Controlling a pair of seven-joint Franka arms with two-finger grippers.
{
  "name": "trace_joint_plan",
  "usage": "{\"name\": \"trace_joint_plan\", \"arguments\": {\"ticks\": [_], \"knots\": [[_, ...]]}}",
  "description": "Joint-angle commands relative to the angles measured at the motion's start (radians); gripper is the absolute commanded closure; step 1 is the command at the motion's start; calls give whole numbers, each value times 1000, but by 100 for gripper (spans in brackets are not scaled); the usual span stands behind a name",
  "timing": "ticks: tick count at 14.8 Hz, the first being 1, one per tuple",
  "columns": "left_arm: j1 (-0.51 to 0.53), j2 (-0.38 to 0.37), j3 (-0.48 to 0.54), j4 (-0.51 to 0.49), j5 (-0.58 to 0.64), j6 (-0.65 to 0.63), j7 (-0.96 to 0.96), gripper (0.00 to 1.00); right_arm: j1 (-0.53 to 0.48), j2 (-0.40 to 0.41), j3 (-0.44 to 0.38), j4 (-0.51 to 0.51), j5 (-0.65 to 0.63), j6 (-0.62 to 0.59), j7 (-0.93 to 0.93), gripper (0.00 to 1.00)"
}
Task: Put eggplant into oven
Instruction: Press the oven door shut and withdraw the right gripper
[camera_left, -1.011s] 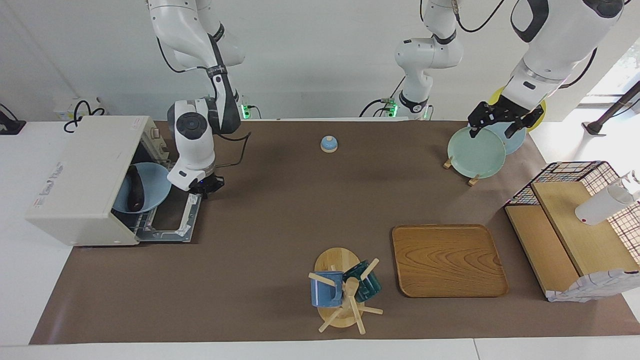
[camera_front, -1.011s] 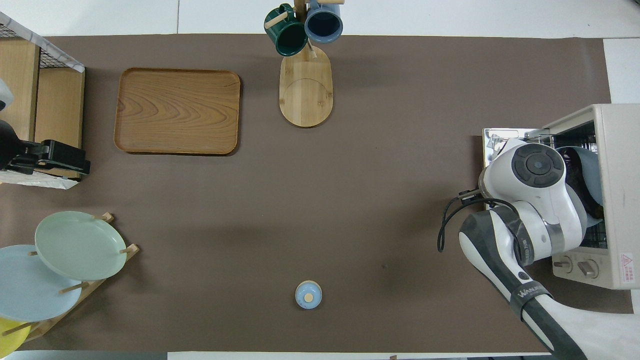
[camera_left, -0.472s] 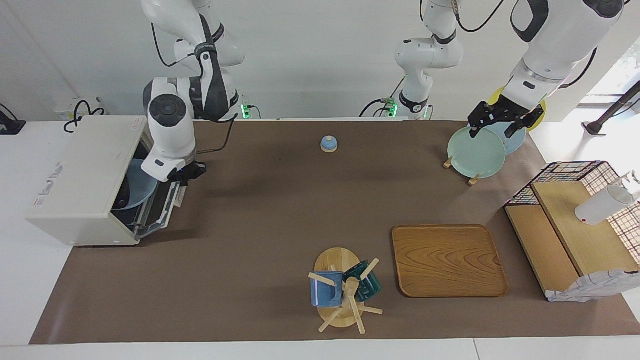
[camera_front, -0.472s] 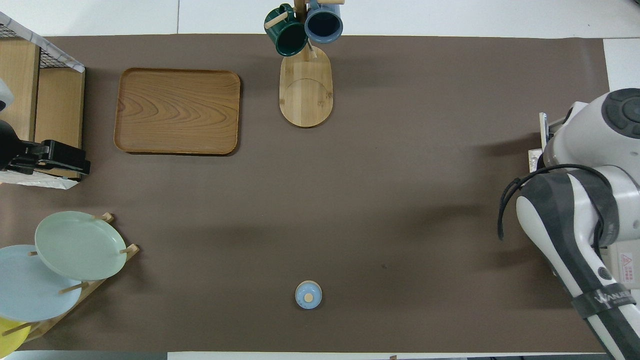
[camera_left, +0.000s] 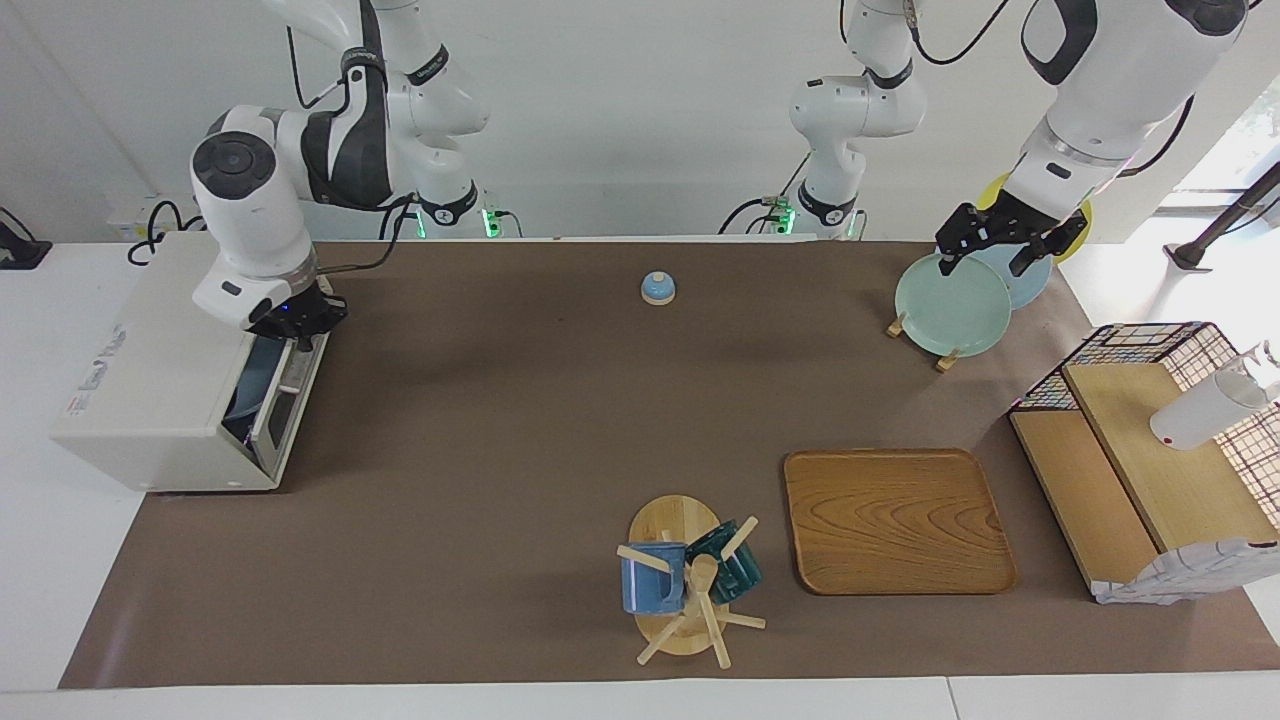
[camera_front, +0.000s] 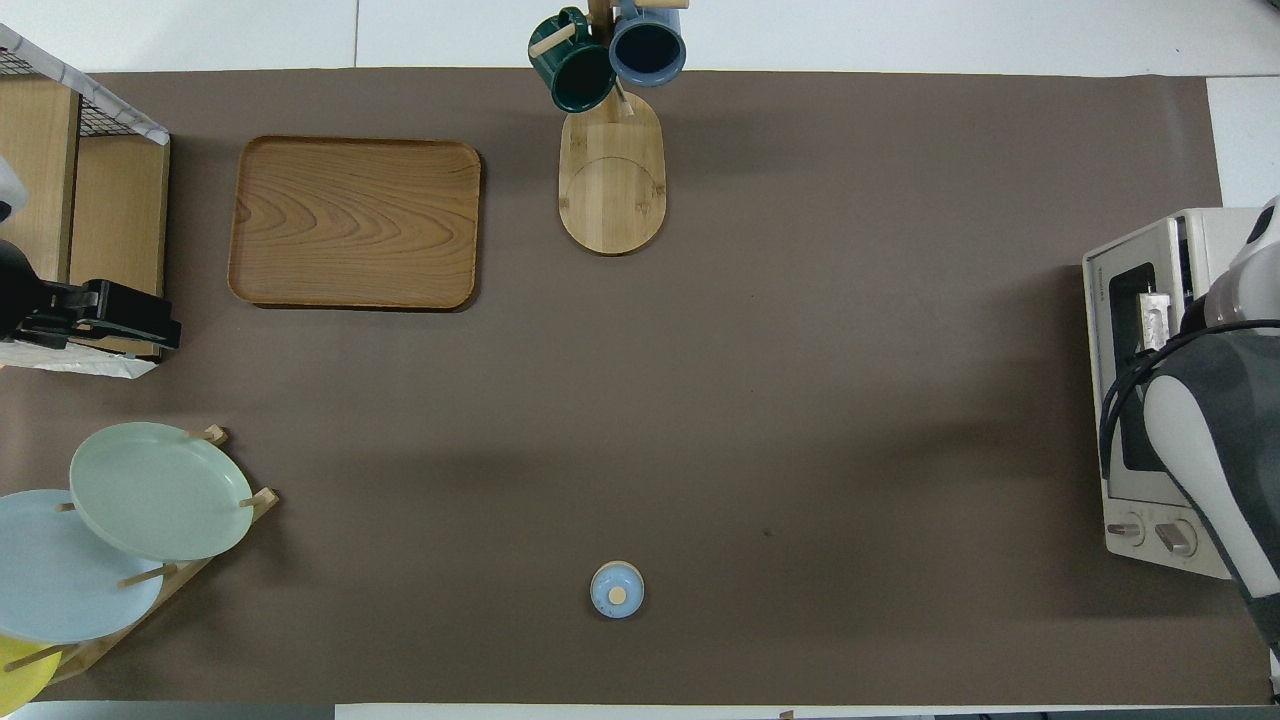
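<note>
At the oven (camera_left: 160, 380) door's upper edge, my right claw (camera_left: 292, 322) rested, fingers shut; door nearly shut. Left claw (camera_left: 1000, 250), spread, waited near the plates (camera_left: 950, 305).

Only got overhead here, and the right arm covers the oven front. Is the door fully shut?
Observer: Not quite. The oven door is tilted nearly shut, with a gap at its top edge.
Operator: Right gripper?
Observer: The right gripper is at the door's top edge.
Operator: Eggplant visible?
Observer: No. Only a blue dish shows through the gap.
Operator: Left?
Observer: The left gripper waits, open, near the green plate.
</note>
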Motion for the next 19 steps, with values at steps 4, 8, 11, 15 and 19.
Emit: {"name": "trace_joint_plan", "arguments": {"ticks": [4,8,11,15,19], "knots": [[13,-5,-10,9,19,-14,6,0,42,33,17,192,2,-268,-14,96],[13,-4,-10,10,19,-14,6,0,73,38,14,290,158,-334,35,86],[13,-4,-10,10,17,-15,6,0,74,44,16,324,204,-362,105,76],[13,-5,-10,10,17,-15,6,0,62,38,8,321,275,-371,153,0],[13,-5,-10,10,19,-15,6,0,74,0,10,315,275,-371,205,0]]}}
